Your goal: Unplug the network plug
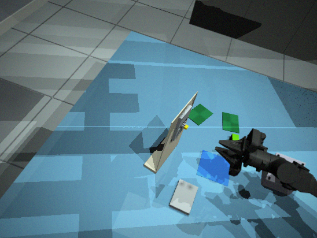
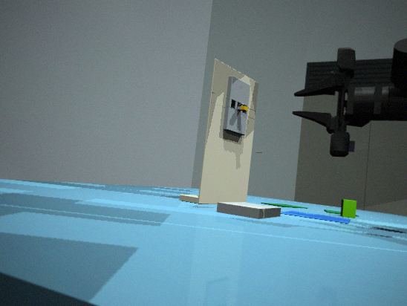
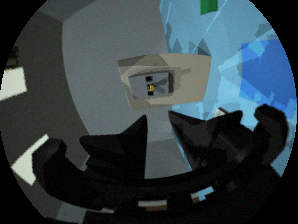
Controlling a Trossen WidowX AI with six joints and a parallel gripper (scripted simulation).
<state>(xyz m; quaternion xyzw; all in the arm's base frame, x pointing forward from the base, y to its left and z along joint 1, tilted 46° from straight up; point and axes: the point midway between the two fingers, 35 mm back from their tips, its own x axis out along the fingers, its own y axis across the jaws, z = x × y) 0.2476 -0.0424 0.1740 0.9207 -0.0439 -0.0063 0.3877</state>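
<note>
While we size up the scene, largest first:
table point(image 2: 148, 260): blue top, carries everything.
panel point(image 2: 223, 174): upright, stiff, foot on the table.
gripper point(image 2: 302, 103): well apart from the panel, level with the socket, jaws stacked one over the other, part closed with a gap, holding nothing.
square point(image 1: 214, 167): blue, under the gripper in the top view.
socket point(image 2: 237, 108): grey housing high on the panel.
plug point(image 2: 243, 108): seated in the socket, yellow end showing; we judge it small, light, rigid, slippery; pinch top-and-bottom so the upper jaw presses the thin, likely fragile tab.
</note>
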